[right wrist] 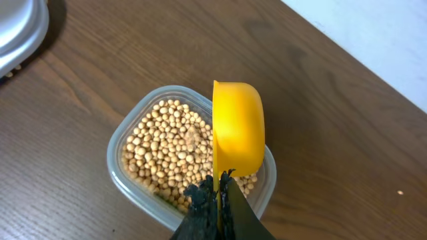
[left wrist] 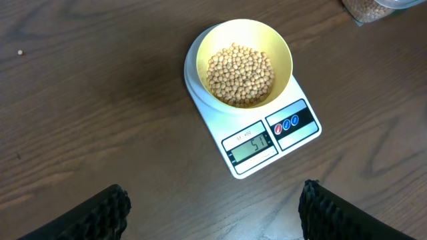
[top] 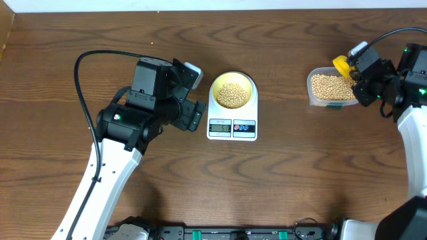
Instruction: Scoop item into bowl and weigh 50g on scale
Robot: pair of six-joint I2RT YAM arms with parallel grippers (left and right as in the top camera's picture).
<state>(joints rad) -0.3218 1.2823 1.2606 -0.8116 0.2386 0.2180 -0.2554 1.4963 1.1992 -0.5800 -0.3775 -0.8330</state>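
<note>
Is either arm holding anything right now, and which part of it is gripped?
The right gripper holds a yellow scoop, fingers shut on its narrow handle end, cup over the tub of beans. The left gripper is open and empty.

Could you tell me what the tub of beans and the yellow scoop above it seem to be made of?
Tub: probably clear plastic, glossy; the beans show through its rounded wall. Scoop: likely moulded plastic, opaque yellow, smooth with a soft sheen and no grain; the look alone cannot confirm it.
</note>
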